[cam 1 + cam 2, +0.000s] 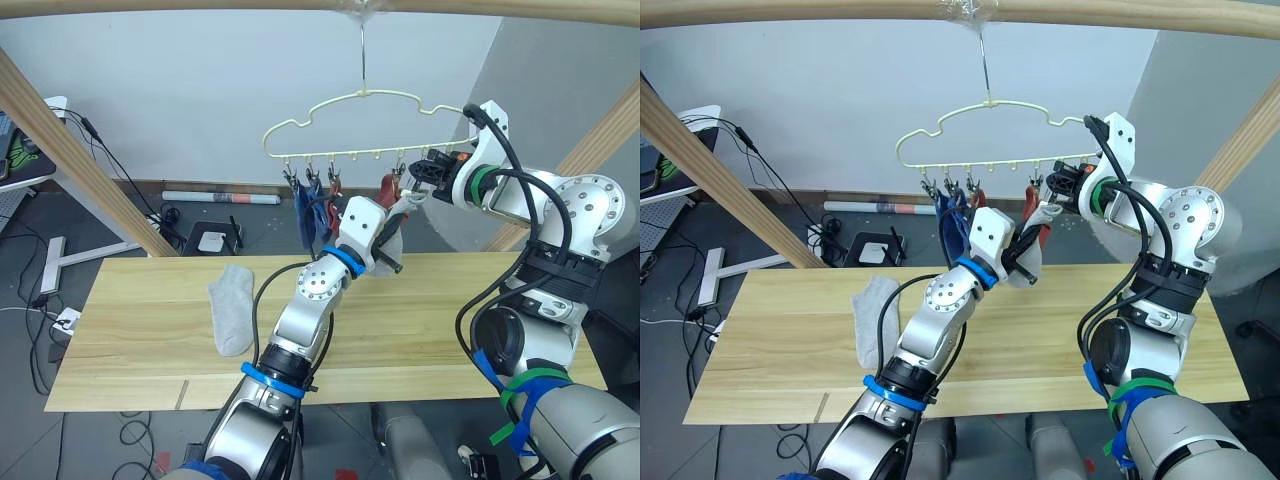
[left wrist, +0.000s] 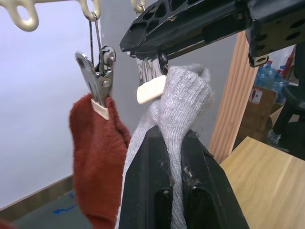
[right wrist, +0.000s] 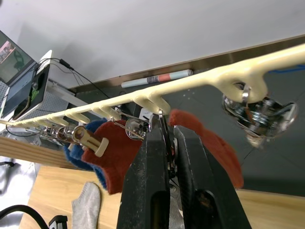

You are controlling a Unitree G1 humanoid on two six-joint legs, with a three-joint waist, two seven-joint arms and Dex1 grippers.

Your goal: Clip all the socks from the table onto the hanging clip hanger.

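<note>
The left pincer (image 2: 174, 157) pinches a grey sock (image 2: 183, 102) up at a clip (image 3: 159, 125), which the right pincer (image 3: 167, 143) squeezes; another grey sock (image 1: 232, 308) lies on the table (image 1: 440, 320).

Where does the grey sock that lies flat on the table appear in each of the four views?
Left eye view: the grey sock lies on the left part of the table, left of the left arm.
Right eye view: the same sock, again left of that arm.
Left wrist view: I cannot find this sock there.
Right wrist view: its end shows on the table, below the hanging socks.
Shared landmark: the clip hanger.
</note>
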